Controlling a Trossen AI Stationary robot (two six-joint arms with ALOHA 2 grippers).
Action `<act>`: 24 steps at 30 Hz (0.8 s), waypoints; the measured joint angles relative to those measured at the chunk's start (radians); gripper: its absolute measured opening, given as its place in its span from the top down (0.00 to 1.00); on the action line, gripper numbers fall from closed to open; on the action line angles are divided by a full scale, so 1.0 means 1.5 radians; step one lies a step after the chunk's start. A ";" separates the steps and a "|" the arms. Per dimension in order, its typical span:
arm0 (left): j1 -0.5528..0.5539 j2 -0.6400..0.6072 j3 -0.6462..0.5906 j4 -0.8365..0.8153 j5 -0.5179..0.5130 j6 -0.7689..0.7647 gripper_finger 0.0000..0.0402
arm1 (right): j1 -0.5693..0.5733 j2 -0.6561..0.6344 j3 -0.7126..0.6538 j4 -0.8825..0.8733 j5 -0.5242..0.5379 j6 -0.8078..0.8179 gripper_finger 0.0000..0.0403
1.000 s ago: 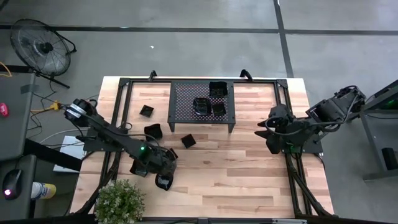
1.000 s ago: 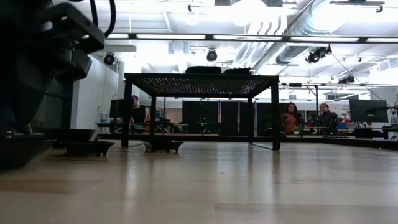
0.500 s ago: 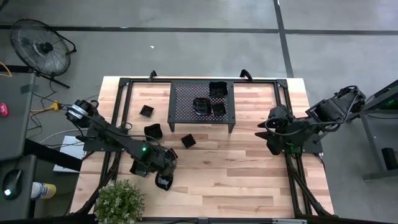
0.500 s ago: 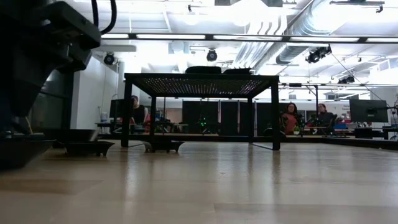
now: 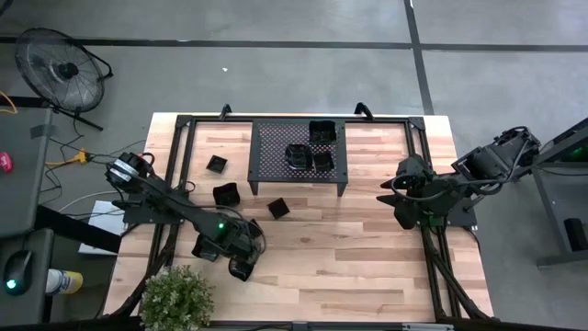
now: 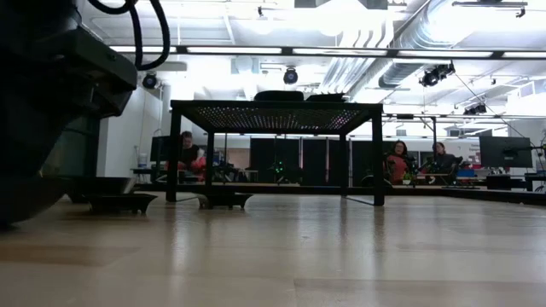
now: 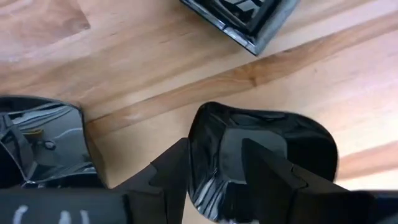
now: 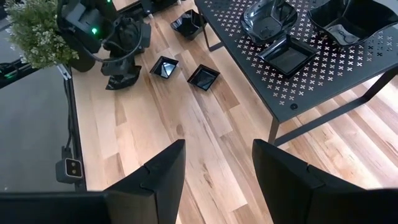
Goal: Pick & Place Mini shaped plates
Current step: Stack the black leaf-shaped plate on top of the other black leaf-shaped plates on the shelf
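Observation:
Small glossy black plates lie about the wooden table: five on the wood and three on top of the black perforated rack [image 5: 271,152]. My left gripper [image 5: 242,268] is low over a rounded plate [image 7: 292,140] near the table's near left corner. It is open, with one finger inside the dish and one outside its rim. Beside it lie another rounded plate [image 7: 37,143] and a square one [image 7: 242,18]. My right gripper [image 5: 404,210] waits open at the right edge, holding nothing. My left gripper [image 7: 216,146] comes from above and straddles the rounded plate's rim [image 7: 194,134]. One finger [image 7: 267,174] is inside the bowl and the other [image 7: 171,180] is just outside. I cannot tell whether either finger touches the rim. The plate rests on the table.
A potted plant [image 5: 175,296] stands at the near left corner, close to my left arm. The rack [image 6: 273,111] stands on legs at the far middle of the table. Bare wood spreads between the rack and the near edge [image 5: 349,267].
My left arm has sunk lower over the rounded plate, and its rear joints have shifted a little toward the near edge. Its gripper has stayed over the same spot. The right arm and the other plates have kept still.

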 joint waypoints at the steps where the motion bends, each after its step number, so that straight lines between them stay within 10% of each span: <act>1: 0.000 0.001 0.000 -0.004 -0.001 0.000 0.65 | 0.000 0.000 0.000 0.000 0.000 0.000 0.55; 24: 0.000 0.014 -0.001 0.020 0.002 -0.006 0.65 | 0.000 0.000 0.000 0.000 0.000 -0.002 0.55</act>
